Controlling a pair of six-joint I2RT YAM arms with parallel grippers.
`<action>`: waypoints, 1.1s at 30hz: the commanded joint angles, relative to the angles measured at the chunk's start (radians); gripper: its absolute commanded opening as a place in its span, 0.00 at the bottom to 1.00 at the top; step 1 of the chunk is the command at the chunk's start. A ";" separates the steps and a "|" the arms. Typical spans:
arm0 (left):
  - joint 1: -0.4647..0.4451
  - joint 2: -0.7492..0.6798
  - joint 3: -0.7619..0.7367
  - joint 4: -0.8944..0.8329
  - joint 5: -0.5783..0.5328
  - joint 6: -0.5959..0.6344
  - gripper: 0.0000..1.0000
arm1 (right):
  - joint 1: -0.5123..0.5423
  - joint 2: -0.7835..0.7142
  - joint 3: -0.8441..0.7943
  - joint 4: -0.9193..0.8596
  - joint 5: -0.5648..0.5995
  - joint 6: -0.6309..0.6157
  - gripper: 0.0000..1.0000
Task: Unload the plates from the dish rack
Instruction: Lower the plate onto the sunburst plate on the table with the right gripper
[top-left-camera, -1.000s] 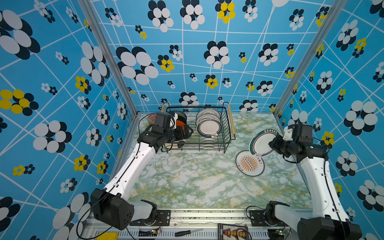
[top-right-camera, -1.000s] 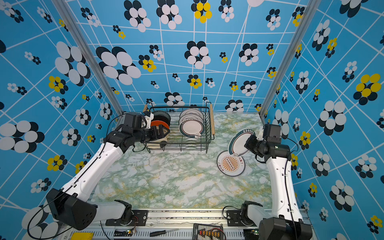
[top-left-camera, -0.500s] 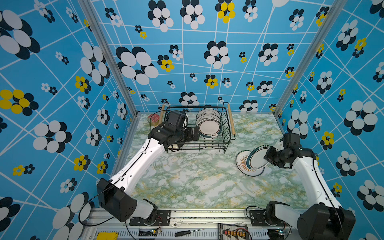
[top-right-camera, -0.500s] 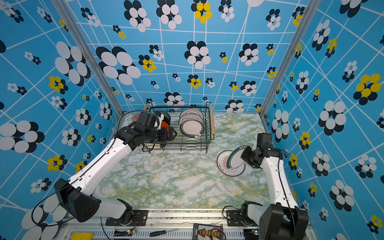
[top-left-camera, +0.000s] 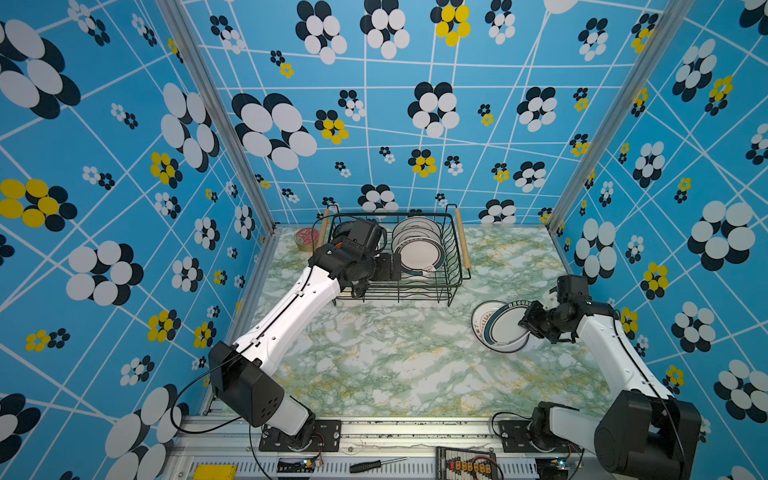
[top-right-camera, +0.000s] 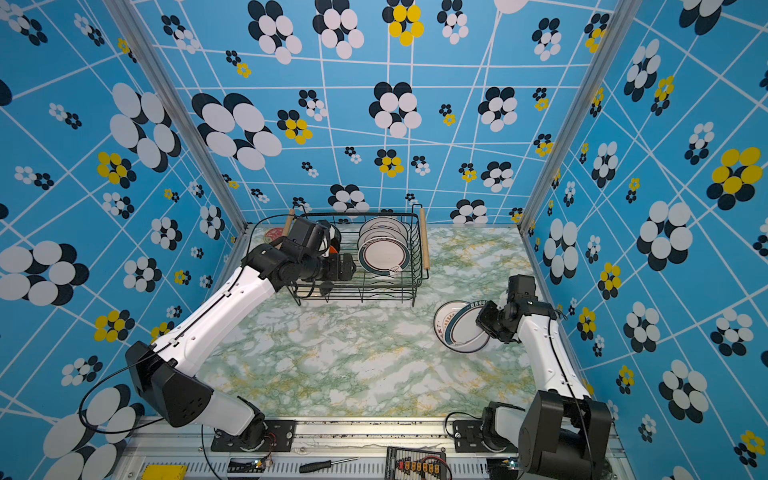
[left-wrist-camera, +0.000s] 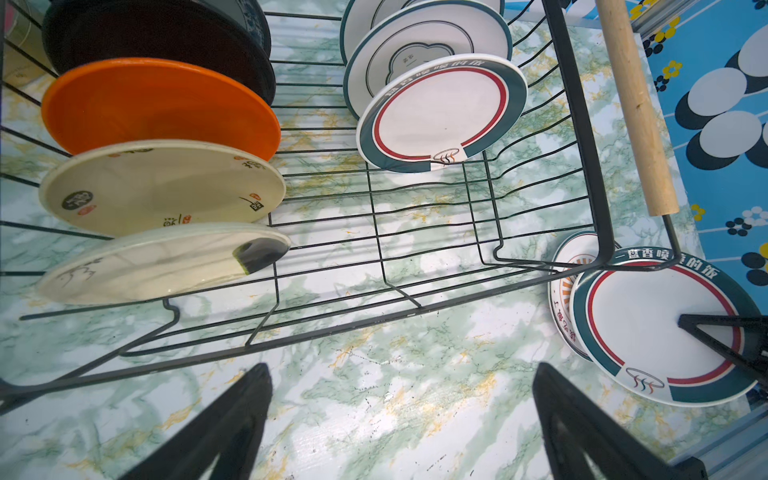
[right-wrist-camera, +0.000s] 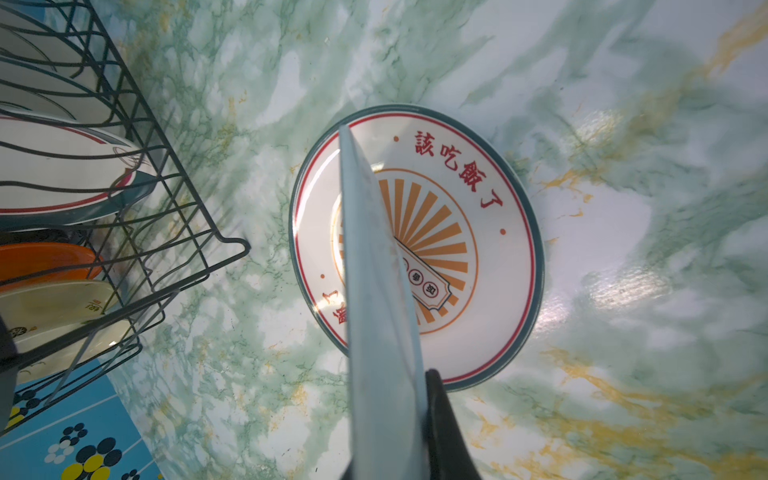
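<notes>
Right claw (top-left-camera: 525, 323) is clamped on a teal-rimmed plate (top-left-camera: 503, 330) over the sunburst plate (right-wrist-camera: 457, 232); my left claw (left-wrist-camera: 401, 368) gapes wide, holding nothing, by the dish rack (top-left-camera: 452, 257).

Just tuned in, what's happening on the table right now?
The right gripper is shut on a teal-rimmed plate, tilted over the sunburst plate lying flat on the table. The left gripper hangs open at the dish rack, holding nothing. Several plates stand in the rack.
</notes>
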 joint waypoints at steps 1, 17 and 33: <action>-0.017 0.015 0.025 -0.013 0.020 0.118 0.99 | -0.006 0.016 -0.021 0.055 -0.029 0.020 0.00; -0.023 -0.004 -0.026 0.104 0.190 0.134 0.99 | -0.007 0.102 -0.063 0.098 -0.024 -0.010 0.12; 0.022 -0.052 -0.037 0.108 0.191 0.115 0.99 | -0.009 0.115 -0.077 0.069 0.010 -0.031 0.21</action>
